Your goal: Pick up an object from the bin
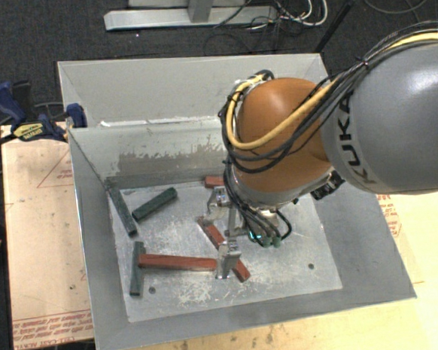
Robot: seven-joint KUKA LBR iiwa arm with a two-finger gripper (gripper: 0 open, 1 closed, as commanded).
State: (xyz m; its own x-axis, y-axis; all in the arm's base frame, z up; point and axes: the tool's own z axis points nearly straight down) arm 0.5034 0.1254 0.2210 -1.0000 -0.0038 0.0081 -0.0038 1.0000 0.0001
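Observation:
My gripper (224, 235) hangs low in the middle of the bin, under the arm's orange dome. It is open, with one metal fingertip (228, 265) near the front and the other towards the back. A short red-brown bar (211, 232) lies slanted between the fingers, and its lower end (242, 271) sticks out past the front fingertip. A long red-brown bar (177, 262) lies flat to the left, its right end touching the front fingertip. Another red-brown piece (213, 181) shows by the back wall, partly hidden by the dome.
To the left lie three dark green bars: one slanted (154, 203), one along the left wall (122, 213), one upright (136, 269) at the long bar's left end. The arm and dome cover the bin's back right part.

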